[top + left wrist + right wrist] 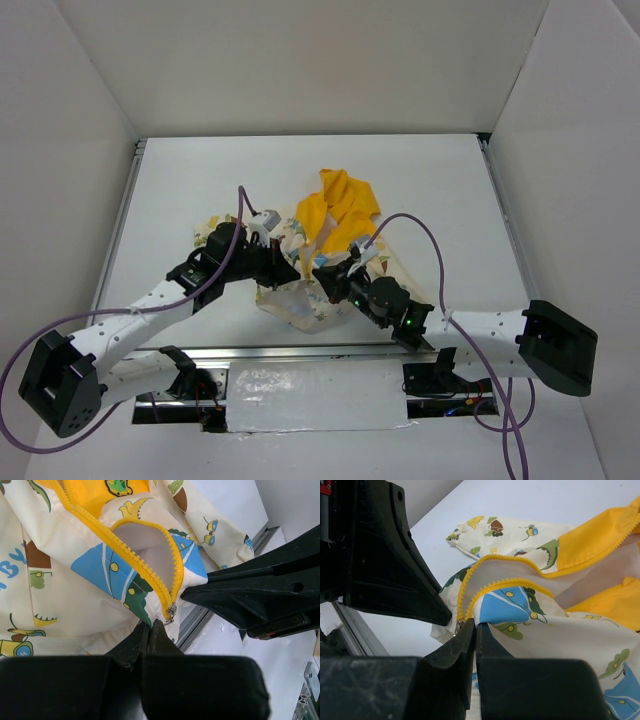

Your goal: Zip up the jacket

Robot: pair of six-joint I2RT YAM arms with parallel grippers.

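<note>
Overall: I see the jacket [335, 215] bunched at the middle of the desk [180, 190]. Its yellow hood [345, 195] points toward 12 o'clock and its cream hem lies toward 6 o'clock, near the front rail [300, 352].
From 8 o'clock: my left tool [150, 626] reaches in to the hem. Its jaws are pressed together with no gap, and the cream fabric runs into the tips just under the foot of the zipper, so I read it as pinching the jacket there.
From 4 o'clock: my right tool [474, 626] meets the same spot from the other side. Its jaws are likewise narrow and closed on the hem fabric, beside a blue printed patch.
Front closure: the zipper [125, 550] is yellow. Its two rows of teeth stand apart and curve into an open loop that shows pale lining, and they join only at the bottom.
Slider: the metal slider [171, 611] sits at the foot of the teeth, by the hem. In the left wrist view the right tool's tip lies just beside it at about 2 o'clock, and in the right wrist view the left tool's tip lies just beside it at 9 o'clock.
Contact: I cannot tell whether either tool touches the slider itself.
</note>
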